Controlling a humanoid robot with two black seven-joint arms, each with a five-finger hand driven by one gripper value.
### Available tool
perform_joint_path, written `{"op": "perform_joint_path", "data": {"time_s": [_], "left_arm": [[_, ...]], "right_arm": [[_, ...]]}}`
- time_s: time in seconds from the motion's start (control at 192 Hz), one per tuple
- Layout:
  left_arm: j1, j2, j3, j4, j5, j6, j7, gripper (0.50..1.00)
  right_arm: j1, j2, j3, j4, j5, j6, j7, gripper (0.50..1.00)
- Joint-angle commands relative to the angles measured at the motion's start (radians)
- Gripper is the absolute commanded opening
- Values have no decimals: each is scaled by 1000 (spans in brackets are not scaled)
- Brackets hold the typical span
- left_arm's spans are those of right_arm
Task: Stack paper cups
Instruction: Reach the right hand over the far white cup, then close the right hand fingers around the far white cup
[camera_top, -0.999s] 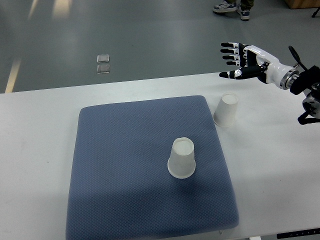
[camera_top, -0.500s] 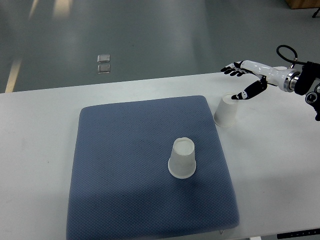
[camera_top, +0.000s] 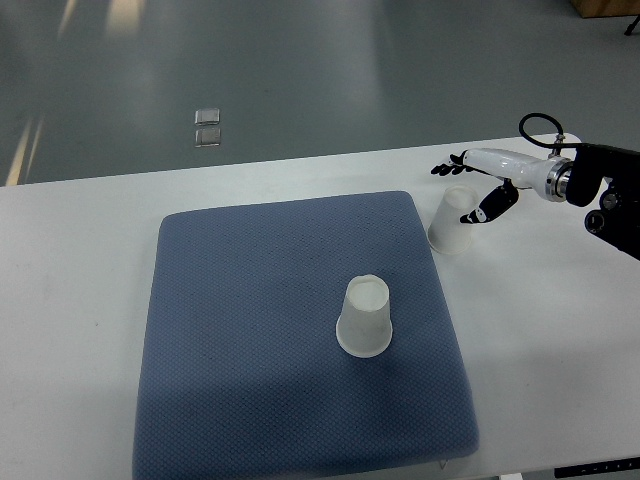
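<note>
Two white paper cups stand upside down. One cup (camera_top: 364, 316) sits on the blue mat (camera_top: 250, 330) near its middle right. The other cup (camera_top: 452, 221) stands on the white table just off the mat's top right corner. My right hand (camera_top: 466, 190) comes in from the right edge and hovers right at this second cup, fingers spread on its far side and thumb on its near right side. The hand is open and does not hold the cup. The left arm is out of view.
The white table (camera_top: 80, 260) runs across the picture, with grey floor beyond its far edge. A small clear square object (camera_top: 207, 128) lies on the floor. The mat's near edge lies close to the table's front edge.
My right hand has come down and to the left, from above the table's far edge to the cup off the mat. A person's shoes at the top have left the picture.
</note>
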Motion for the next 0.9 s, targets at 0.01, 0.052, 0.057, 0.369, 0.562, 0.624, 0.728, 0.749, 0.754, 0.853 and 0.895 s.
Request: {"op": "perform_joint_path", "data": {"time_s": [0.01,0.052,0.057,0.369,0.562,0.624,0.728,0.749,0.754,0.853,0.895], "left_arm": [[0,0,0,0,0,0,1,1000],[0,0,0,0,0,0,1,1000],[0,0,0,0,0,0,1,1000],[0,0,0,0,0,0,1,1000],[0,0,0,0,1,0,1,1000],[0,0,0,0,0,0,-2,1000],[0,0,0,0,0,0,-2,1000],[0,0,0,0,0,0,-2,1000],[0,0,0,0,0,0,1,1000],[0,0,0,0,0,0,1,1000],[0,0,0,0,0,0,1,1000]], "right_arm": [[0,15,-26,-7,-12,-44,-18,836],[0,16,-32,-10,-12,-55,-18,834],[0,16,-32,-10,-12,-55,-18,834],[-1,29,-44,-66,-104,-61,-18,825],[0,33,-44,-79,-109,-61,-18,821],[0,33,-44,-79,-109,-61,-18,819],[-1,35,-44,-78,-107,-59,-17,815],[-1,35,-44,-78,-107,-59,-18,815],[-1,35,-44,-78,-106,-59,-18,815],[-1,35,-44,-78,-102,-59,-17,813],[-1,36,-44,-78,-102,-59,-17,813]]}}
